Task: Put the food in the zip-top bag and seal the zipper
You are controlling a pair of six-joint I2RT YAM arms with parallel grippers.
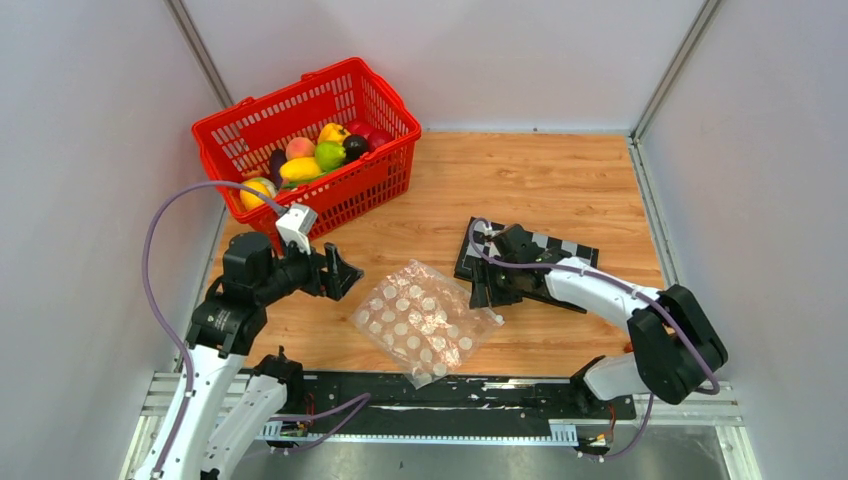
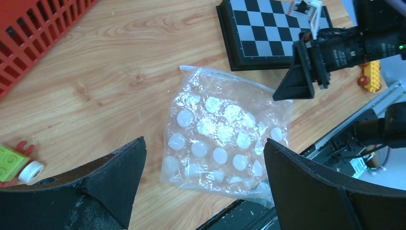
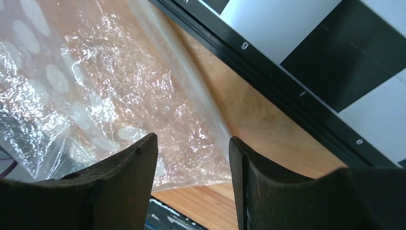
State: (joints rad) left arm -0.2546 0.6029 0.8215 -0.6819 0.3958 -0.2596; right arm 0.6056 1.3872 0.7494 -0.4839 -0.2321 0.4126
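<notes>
The food (image 1: 315, 155) lies piled in the red basket (image 1: 300, 95) at the back left. The zip-top bag (image 1: 425, 322) is flat and crinkled on the wood in front of both arms. My left gripper (image 1: 343, 272) hovers left of it, open; in the left wrist view the left gripper (image 2: 204, 140) stands wide with the bag (image 2: 225, 134) below and beyond the jaws. My right gripper (image 1: 484, 292) is at the bag's right corner, open. In the right wrist view the right gripper (image 3: 193, 137) has that corner of the bag (image 3: 95, 81) in its narrow gap, with the zipper (image 3: 191, 76) running down toward it.
A checkerboard (image 1: 575, 250) lies right of the bag, under the right arm. A green block with a white wheel (image 2: 14, 163) and a yellow block (image 2: 371, 76) lie on the wood. A black rail (image 1: 450, 390) borders the near edge. Walls close in on three sides.
</notes>
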